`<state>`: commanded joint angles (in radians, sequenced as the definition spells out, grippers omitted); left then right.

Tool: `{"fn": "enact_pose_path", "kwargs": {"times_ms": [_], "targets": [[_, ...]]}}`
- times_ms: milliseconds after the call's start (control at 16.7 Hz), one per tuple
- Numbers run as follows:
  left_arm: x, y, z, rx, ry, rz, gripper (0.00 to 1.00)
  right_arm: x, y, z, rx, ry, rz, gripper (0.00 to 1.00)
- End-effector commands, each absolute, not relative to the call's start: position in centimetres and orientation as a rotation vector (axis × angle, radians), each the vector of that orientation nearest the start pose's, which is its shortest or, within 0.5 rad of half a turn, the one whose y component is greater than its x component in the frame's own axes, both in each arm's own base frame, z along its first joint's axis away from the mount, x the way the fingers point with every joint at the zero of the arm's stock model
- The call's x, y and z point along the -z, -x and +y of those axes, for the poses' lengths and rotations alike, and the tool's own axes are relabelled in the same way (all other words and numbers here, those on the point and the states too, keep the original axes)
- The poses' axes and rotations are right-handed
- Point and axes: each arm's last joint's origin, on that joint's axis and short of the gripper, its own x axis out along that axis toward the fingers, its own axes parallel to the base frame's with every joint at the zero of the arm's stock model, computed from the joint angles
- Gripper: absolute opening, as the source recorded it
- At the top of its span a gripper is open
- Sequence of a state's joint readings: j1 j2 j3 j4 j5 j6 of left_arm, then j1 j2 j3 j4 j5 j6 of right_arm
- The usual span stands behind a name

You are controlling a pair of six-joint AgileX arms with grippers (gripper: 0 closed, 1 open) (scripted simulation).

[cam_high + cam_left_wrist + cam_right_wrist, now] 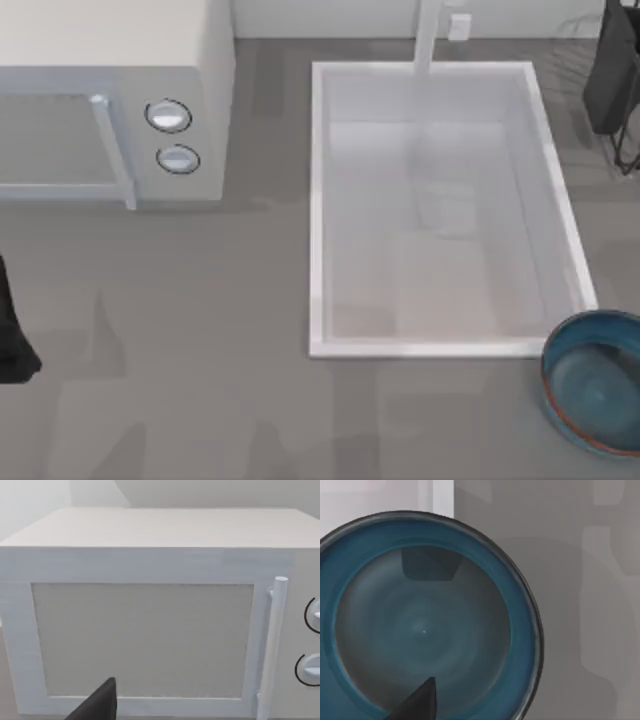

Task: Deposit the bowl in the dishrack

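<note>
So there's one bowl [594, 394] sitting on the bench at the front right, just off the corner of the one white sink [318, 200], and one dishrack [612, 75] way up at the back right. One microwave [110, 100] with two knobs sits back left. The left arm [12, 330] is parked at the left edge, and I honestly can't tell how either arm's jaws are set.

We are at a rendered kitchen counter. At the upper left of the top view stands a white microwave [110, 95] with two round knobs [168, 116] and a bar handle [112, 150]; our left wrist view faces its door [142, 640]. At the centre sits a white sink [318, 200] sunk into the grey counter [180, 340], with a pale tap [428, 40] rising at its upper edge. At the upper right we see a black wire dishrack [612, 70], and at the lower right a blue bowl [598, 385] stands on the counter just beside the sink's corner.
</note>
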<state>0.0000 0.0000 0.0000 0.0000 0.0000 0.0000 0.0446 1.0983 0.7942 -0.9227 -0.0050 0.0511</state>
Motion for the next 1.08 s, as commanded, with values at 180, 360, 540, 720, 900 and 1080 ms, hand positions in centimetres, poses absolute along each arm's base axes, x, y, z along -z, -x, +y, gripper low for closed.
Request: {"fn": "enact_pose_path", "kwargs": {"times_ms": [180, 360, 540, 720, 900, 1080], "targets": [[-16.0, -10.6, -0.1, 0.000, 0.000, 0.000, 1.00, -22.9, -21.4, 1.2, -0.003, -0.015, 1.413, 1.00], [-16.0, -10.6, -0.1, 0.000, 0.000, 0.000, 1.00, -23.0, -22.9, 1.4, 0.006, -0.009, 1.511, 1.00], [-16.0, -10.6, -0.1, 0.000, 0.000, 0.000, 1.00, -23.0, -23.1, 1.4, 0.008, -0.007, 1.524, 1.00], [-16.0, -10.6, -0.1, 0.000, 0.000, 0.000, 1.00, -23.0, -23.0, 1.3, 0.010, -0.010, 1.522, 1.00], [-16.0, -10.6, -0.1, 0.000, 0.000, 0.000, 1.00, -21.2, -23.3, 1.4, 0.008, -0.007, 1.530, 1.00], [-16.0, -10.6, -0.1, 0.000, 0.000, 0.000, 1.00, -17.8, -23.9, 1.4, 0.007, -0.008, 1.517, 1.00]]}}
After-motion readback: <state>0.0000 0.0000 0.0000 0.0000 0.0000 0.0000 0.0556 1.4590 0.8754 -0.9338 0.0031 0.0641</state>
